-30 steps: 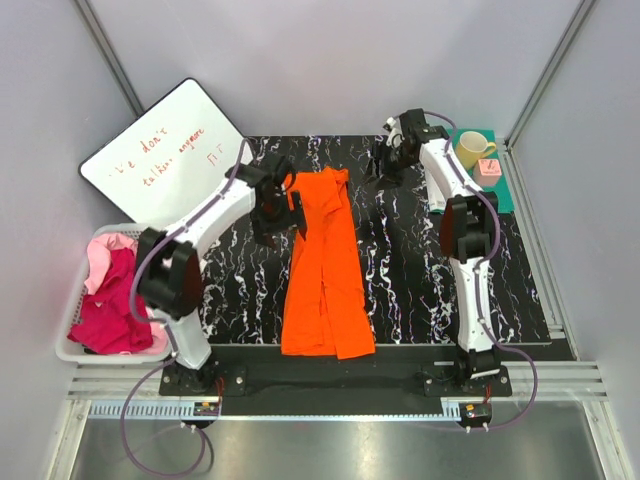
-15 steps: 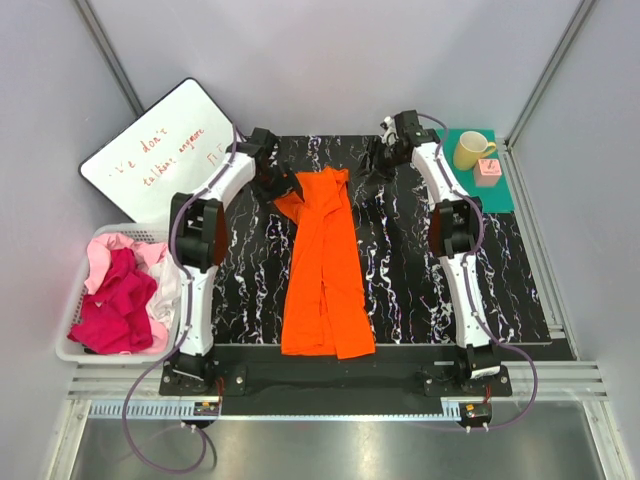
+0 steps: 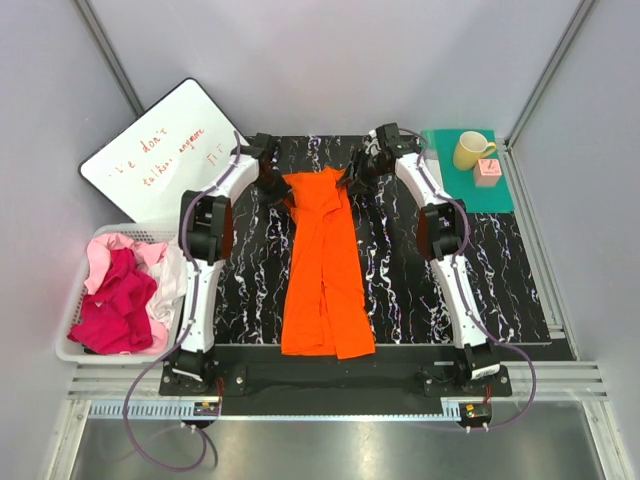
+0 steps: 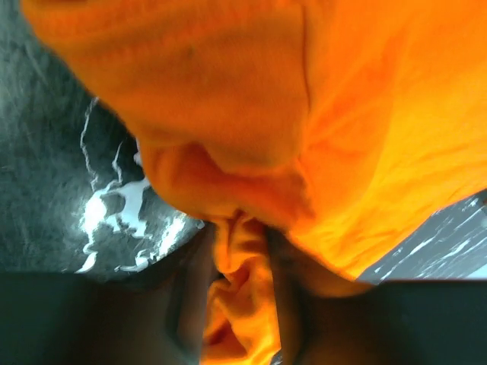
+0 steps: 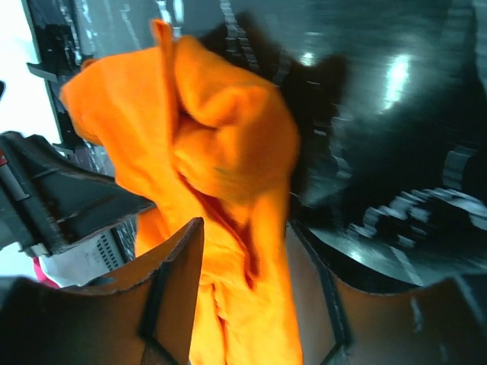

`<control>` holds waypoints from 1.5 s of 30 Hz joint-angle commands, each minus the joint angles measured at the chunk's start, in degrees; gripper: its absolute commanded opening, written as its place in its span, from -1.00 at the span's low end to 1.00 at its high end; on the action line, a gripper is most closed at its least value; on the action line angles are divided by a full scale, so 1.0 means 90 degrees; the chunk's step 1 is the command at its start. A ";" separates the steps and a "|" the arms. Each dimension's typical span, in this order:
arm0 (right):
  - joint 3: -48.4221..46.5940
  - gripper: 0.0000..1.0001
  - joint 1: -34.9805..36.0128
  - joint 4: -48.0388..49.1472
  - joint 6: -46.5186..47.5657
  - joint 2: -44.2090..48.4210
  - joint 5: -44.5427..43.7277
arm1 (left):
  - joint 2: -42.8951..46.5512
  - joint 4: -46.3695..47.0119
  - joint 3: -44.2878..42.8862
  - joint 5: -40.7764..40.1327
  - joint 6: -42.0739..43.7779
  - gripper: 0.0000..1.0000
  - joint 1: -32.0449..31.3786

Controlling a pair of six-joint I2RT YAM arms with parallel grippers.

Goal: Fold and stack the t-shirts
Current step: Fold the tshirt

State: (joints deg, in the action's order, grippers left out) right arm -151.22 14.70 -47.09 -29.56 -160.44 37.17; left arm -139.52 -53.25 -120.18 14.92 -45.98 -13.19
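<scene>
- The orange t-shirt [image 3: 322, 270] lies on the black marbled table [image 3: 420, 280] as a long narrow strip. It runs from the far side down toward the arm bases, and its near end is squared off.
- Both arms are stretched out to the far end of the strip, one at each corner.
- The left gripper [image 3: 276, 187] is at the far left corner. From its wrist camera, the two fingers [image 4: 190, 304] are drawn close together with a fold of orange cloth pinched between them.
- The right gripper [image 3: 356, 180] is at the far right corner. Its fingers [image 5: 173, 293] stand on either side of a thick bunch of the orange cloth, with a wider gap than the left's. From this angle I cannot tell whether they are clamping it or only straddling it.
- A white basket [image 3: 66, 350] sits off the table's left edge. It holds a crumpled magenta t-shirt [image 3: 110, 310] with a pale pink t-shirt [image 3: 105, 250] bunched behind it.
- A whiteboard [image 3: 150, 160] with red writing leans at the far left.
- At the far right, a teal mat [image 3: 495, 195] carries a yellow mug [image 3: 470, 150] and a small pink block [image 3: 488, 171].
</scene>
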 commanded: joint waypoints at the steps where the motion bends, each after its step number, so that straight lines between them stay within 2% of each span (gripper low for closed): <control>1: -0.0220 0.07 0.0320 0.0563 -0.0377 -0.0132 0.0001 | -0.0444 -0.0088 -0.0708 -0.0134 -0.0116 -1.00 0.0040; 2: -0.0210 0.02 0.0339 0.0603 -0.0474 -0.0142 0.0001 | -0.0522 -0.0098 -0.0883 -0.0144 -0.0097 -1.00 0.0050; 3: -0.0210 -0.25 0.0388 0.0632 -0.0533 -0.0152 0.0001 | -0.0687 -0.0156 -0.1049 -0.0173 -0.0097 -1.00 0.0050; 4: -0.0200 -0.42 0.0408 0.0691 -0.0601 -0.0181 0.0030 | -0.0785 -0.0176 -0.1438 -0.0173 -0.0058 -1.00 0.0050; 6: -0.0142 -1.00 0.0437 0.0711 -0.0787 -0.0200 0.0050 | -0.1049 -0.0264 -0.1801 -0.0173 -0.0019 -1.00 0.0050; 8: -0.0054 -1.00 0.0457 0.0711 -0.0807 -0.0181 0.0060 | -0.1196 -0.0294 -0.2183 -0.0173 0.0079 -1.00 0.0069; 14: 0.0746 -1.00 0.0447 0.0711 -0.0524 0.0287 -0.0524 | -0.1343 -0.0226 -0.2320 -0.0037 0.0275 -1.00 0.0176; 25: 0.1079 -1.00 0.0076 0.0721 -0.0631 0.0893 -0.1844 | -0.1509 0.0185 -0.2594 0.0637 0.0498 -0.75 0.0313; 27: 0.0944 -1.00 0.0008 0.0730 -0.0661 0.0864 -0.1884 | -0.1460 0.0194 -0.2565 0.0715 0.0606 -0.62 0.0323; 28: 0.0856 -1.00 -0.0012 0.0721 -0.0661 0.0758 -0.1845 | -0.1431 0.0204 -0.2478 0.0735 0.0674 -0.46 0.0333; 29: 0.0777 -1.00 -0.0022 0.0721 -0.0661 0.0718 -0.1825 | -0.1325 0.0195 -0.2409 0.0774 0.0714 -0.09 0.0342; 31: 0.0640 -1.00 -0.0071 0.0730 -0.0709 0.0620 -0.1815 | -0.0975 0.0195 -0.2001 0.0716 0.0830 0.17 0.0343; 32: 0.0514 -0.99 -0.0071 0.0730 -0.0710 0.0581 -0.1699 | -0.0827 0.0204 -0.1834 0.0619 0.0899 0.56 0.0343; 33: 0.0455 -0.87 -0.0071 0.0711 -0.0710 0.0542 -0.1640 | -0.0651 0.0224 -0.1658 0.0579 0.1025 0.67 0.0343; 34: 0.0454 -0.52 -0.0061 0.0720 -0.0642 0.0580 -0.1601 | -0.0282 0.0233 -0.1337 0.0550 0.1104 0.71 0.0343; 35: 0.0532 -0.30 -0.0061 0.0721 -0.0603 0.0639 -0.1668 | -0.0066 0.0243 -0.1160 0.0385 0.1163 0.91 0.0343; 36: 0.0590 -0.16 -0.0061 0.0721 -0.0573 0.0804 -0.1688 | 0.0168 0.0272 -0.0984 0.0297 0.1182 0.97 0.0343; 37: 0.0668 0.07 -0.0061 0.0721 -0.0466 0.0912 -0.1785 | 0.0625 0.0321 -0.0751 0.0228 0.1173 0.98 0.0343; 40: 0.1273 0.38 -0.0061 0.0711 -0.0116 0.1633 -0.2087 | 0.1466 0.0526 0.0177 0.0276 0.1260 0.98 0.0294; 41: 0.1729 0.57 -0.0061 0.0711 -0.0007 0.1867 -0.2166 | 0.1663 0.0517 0.0682 0.0276 0.1299 0.98 0.0274; 43: 0.2307 0.77 -0.0061 0.0701 0.0430 0.2677 -0.2264 | 0.2257 0.0565 0.1232 0.0402 0.1310 0.98 0.0265; 44: 0.2977 0.99 -0.0061 0.0701 0.0568 0.2980 -0.2265 | 0.2473 0.0624 0.1563 0.0442 0.1319 0.98 0.0245; 45: 0.3341 1.00 -0.0061 0.0720 0.0695 0.3621 -0.2303 | 0.2678 0.0663 0.2117 0.0471 0.1406 0.98 0.0187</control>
State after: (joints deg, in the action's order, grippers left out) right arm -131.15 13.87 -40.03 -30.74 -145.47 19.88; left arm -126.30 -49.95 -110.89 18.63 -35.86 -10.59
